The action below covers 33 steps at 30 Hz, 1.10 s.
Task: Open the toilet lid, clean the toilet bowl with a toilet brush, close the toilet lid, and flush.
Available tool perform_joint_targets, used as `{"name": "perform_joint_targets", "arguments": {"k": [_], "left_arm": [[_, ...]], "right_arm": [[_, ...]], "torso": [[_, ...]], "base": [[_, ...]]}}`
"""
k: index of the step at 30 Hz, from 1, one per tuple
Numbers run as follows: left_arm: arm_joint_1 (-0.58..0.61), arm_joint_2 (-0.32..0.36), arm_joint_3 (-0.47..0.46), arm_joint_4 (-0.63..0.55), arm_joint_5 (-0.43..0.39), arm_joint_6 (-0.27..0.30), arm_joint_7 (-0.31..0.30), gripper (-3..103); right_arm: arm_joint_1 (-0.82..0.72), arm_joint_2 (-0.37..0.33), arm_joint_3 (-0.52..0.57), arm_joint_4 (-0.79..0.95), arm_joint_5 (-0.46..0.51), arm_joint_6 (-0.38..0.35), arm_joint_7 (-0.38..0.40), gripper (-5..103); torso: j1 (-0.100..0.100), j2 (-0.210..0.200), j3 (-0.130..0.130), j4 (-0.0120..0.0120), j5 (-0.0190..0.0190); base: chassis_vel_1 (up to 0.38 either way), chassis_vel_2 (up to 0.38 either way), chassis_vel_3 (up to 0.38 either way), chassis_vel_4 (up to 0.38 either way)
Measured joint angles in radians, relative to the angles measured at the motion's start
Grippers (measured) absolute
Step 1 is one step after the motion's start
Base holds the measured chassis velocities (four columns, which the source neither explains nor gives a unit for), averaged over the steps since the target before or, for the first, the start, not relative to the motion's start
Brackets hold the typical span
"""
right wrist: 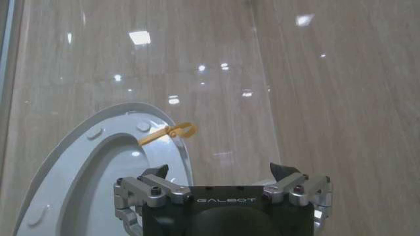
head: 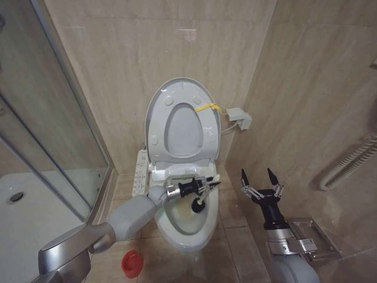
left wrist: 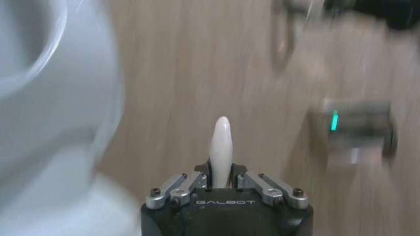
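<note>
The toilet lid (head: 182,121) stands raised against the back wall, with a yellow strap (head: 209,108) at its rim. Below it lies the open toilet bowl (head: 172,231), yellowish inside. My left gripper (head: 206,187) reaches over the bowl from the left, shut on the toilet brush. Its dark head (head: 197,204) hangs into the bowl and its whitish handle (left wrist: 221,142) sticks out between the fingers. My right gripper (head: 259,177) stands open to the right of the toilet, fingers up, holding nothing. In the right wrist view the right gripper (right wrist: 222,171) faces the lid (right wrist: 98,162) and strap (right wrist: 174,132).
A red holder cup (head: 132,263) stands on the floor left of the bowl. The glass shower door (head: 59,130) and white shower tray (head: 29,206) lie to the left. A control panel (head: 140,172) flanks the toilet. A wall rail (head: 347,162) and metal wall plate (head: 312,236) are at right.
</note>
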Motion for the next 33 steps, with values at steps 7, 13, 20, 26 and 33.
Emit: {"name": "perform_joint_targets", "arguments": {"k": [7, 13, 20, 26, 33], "left_arm": [[-0.049, 0.005, 0.086, -0.088, -0.028, 0.029, -0.112, 20], [-0.03, 0.056, 0.176, -0.205, 0.077, 0.11, -0.422, 20], [-0.07, 0.07, 0.167, -0.353, 0.119, 0.305, -0.729, 20], [-0.092, 0.141, 0.251, -0.418, 0.105, 0.338, -0.763, 20], [-0.126, 0.083, 0.213, -0.394, 0.119, 0.287, -0.702, 19]], "right_arm": [[0.007, 0.006, -0.002, -0.005, -0.001, 0.001, -0.002, 100], [-0.007, 0.015, -0.002, -0.004, -0.002, 0.006, -0.007, 100], [-0.005, 0.007, 0.006, -0.006, -0.002, 0.007, -0.008, 100], [-0.003, 0.012, 0.005, -0.008, -0.002, 0.007, -0.007, 100], [0.015, 0.006, 0.007, -0.021, 0.003, 0.006, -0.007, 100]], "torso": [[0.0, 0.0, 0.0, -0.0002, -0.0001], [0.0, 0.0, 0.0, -0.0001, -0.0001], [0.0, 0.0, 0.0, -0.0003, -0.0002], [0.0, 0.0, 0.0, -0.0003, 0.0], [0.0, 0.0, 0.0, -0.0012, 0.0]], "base": [[0.0, 0.0, 0.0, 0.0], [-0.012, -0.017, -0.006, -0.004], [0.0, 0.0, 0.0, 0.0], [0.0, 0.0, 0.0, 0.0], [0.0, 0.0, 0.0, 0.0]]}}
